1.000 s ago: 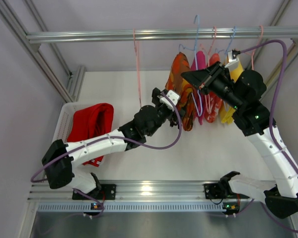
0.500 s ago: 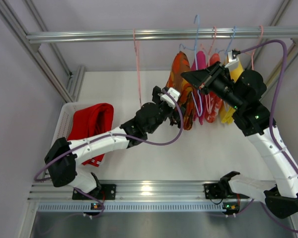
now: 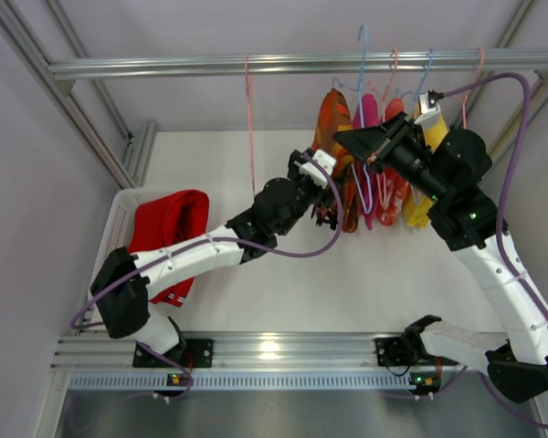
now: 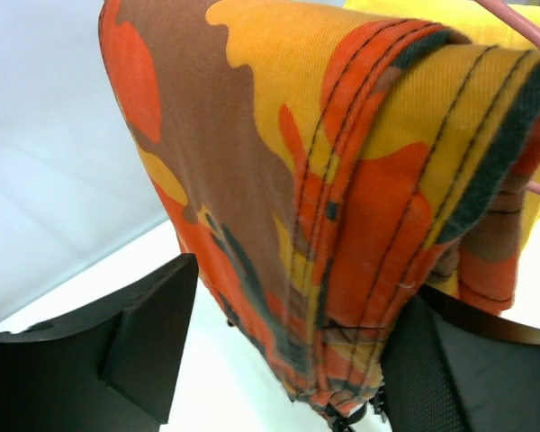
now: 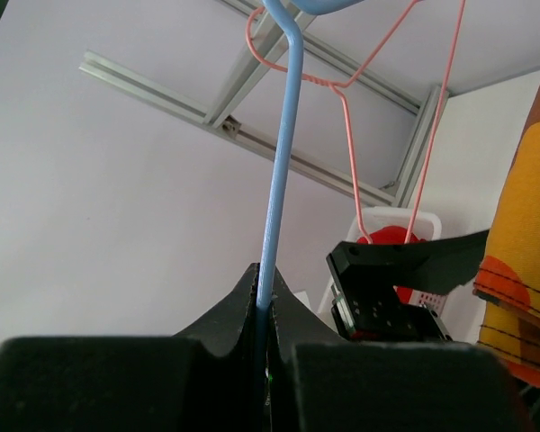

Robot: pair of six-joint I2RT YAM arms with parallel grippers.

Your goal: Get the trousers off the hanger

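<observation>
The orange patterned trousers (image 3: 331, 128) hang folded over a hanger on the rail; they fill the left wrist view (image 4: 342, 180). My left gripper (image 3: 329, 208) is open, with one finger (image 4: 144, 333) on each side of the trousers' lower end (image 4: 284, 360), apart from the cloth on the left. My right gripper (image 3: 373, 144) is shut on the thin blue hanger (image 3: 362, 55); its wire rises from between the closed jaws (image 5: 268, 297) in the right wrist view (image 5: 283, 135). The red trousers (image 3: 169, 228) lie in a white basket (image 3: 117, 224) at the left.
A metal rail (image 3: 164, 66) crosses the back. An empty pink hanger (image 3: 251, 119) hangs left of the trousers. Pink, red and yellow garments (image 3: 429, 137) hang close together to the right, behind my right gripper. Frame posts stand at the left and right.
My left arm has reached further right and up, bringing its open jaws around the lower end of the orange patterned trousers. The right arm has not moved.
</observation>
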